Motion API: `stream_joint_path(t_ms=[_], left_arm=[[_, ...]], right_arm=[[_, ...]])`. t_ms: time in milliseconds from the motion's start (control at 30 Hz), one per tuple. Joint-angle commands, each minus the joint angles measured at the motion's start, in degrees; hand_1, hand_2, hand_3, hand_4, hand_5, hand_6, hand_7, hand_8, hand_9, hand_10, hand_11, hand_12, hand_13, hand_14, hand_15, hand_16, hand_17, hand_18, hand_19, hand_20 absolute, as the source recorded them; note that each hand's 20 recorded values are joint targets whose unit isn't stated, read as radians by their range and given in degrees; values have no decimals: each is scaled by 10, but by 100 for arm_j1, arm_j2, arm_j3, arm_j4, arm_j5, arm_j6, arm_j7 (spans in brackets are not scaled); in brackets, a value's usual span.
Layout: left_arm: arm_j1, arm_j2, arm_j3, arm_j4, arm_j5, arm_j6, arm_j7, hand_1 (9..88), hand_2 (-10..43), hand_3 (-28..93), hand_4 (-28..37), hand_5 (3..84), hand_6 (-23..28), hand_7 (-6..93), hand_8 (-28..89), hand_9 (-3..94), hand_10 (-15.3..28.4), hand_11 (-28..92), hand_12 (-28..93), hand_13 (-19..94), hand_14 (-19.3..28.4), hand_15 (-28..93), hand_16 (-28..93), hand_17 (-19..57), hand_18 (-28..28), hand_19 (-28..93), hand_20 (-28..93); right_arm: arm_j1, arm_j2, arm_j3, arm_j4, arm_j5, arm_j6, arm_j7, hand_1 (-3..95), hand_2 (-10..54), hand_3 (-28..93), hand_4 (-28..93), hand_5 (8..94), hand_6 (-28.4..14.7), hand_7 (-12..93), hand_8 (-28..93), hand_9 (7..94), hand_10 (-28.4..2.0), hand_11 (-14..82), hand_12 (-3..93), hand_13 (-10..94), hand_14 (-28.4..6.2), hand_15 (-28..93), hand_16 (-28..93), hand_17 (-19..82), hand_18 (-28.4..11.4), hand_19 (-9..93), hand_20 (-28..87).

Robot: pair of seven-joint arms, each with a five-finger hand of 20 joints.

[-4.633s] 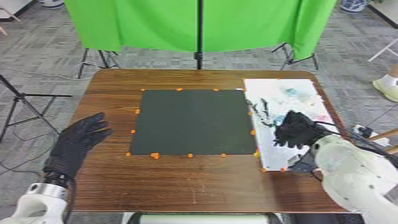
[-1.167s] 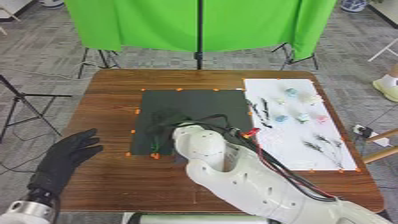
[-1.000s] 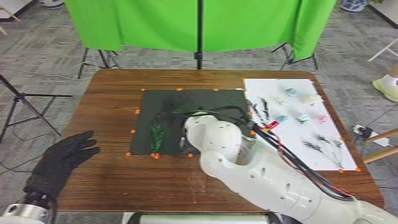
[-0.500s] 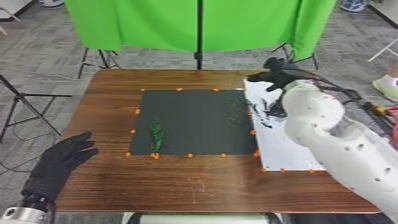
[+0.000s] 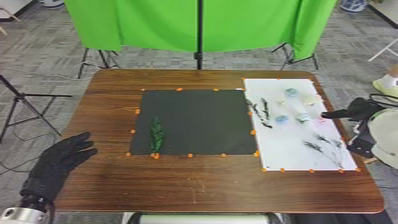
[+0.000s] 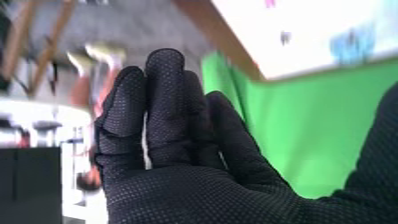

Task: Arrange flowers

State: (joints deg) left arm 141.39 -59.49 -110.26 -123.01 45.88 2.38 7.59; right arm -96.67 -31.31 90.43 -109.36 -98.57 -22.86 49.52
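- Head view: the green sprig [image 5: 157, 137] lies on the dark mat [image 5: 204, 120]; blue flowers [image 5: 282, 119] lie on the white sheet [image 5: 280, 157].
- Head view: the left hand [image 5: 55, 165], fingers relaxed, is over the left edge of the table [image 5: 178, 192]; the right hand [image 5: 355, 110] is at the sheet's right edge.
- Right wrist view: the right hand [image 6: 191, 192] is part open (palm to the lens, fingers bent), a green cloth [image 6: 293, 140] beyond.

It's bright in here, evenly lit. The white board [image 6: 311, 20] glares in the right wrist view; the near tabletop [image 5: 204, 190] shines faintly.
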Motion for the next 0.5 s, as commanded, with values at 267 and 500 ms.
stream_joint_path(t_ms=[267, 500], left_arm=[[137, -67, -25, -6, 8, 53, -39, 271, 39, 728, -278, 413, 60, 239, -117, 381, 151, 294, 146, 306, 179, 484, -62, -66, 242, 594, -24], [143, -77, -9, 4, -12, 63, -38, 269, 44, 727, -281, 414, 61, 239, -117, 380, 151, 295, 147, 306, 180, 486, -62, -66, 242, 594, -24]], right_arm=[[-1637, 308, 1053, -447, -395, -88, -200, 363, -95, 257, -246, 356, -164, 157, -98, 368, -189, 448, 212, 430, -130, 706, 130, 260, -209, 844, 367], [-1968, 226, 1180, -529, -775, 161, -576, 389, -95, 340, -282, 482, -78, 286, -168, 527, -139, 462, 213, 549, -99, 664, 160, 297, -194, 857, 357]])
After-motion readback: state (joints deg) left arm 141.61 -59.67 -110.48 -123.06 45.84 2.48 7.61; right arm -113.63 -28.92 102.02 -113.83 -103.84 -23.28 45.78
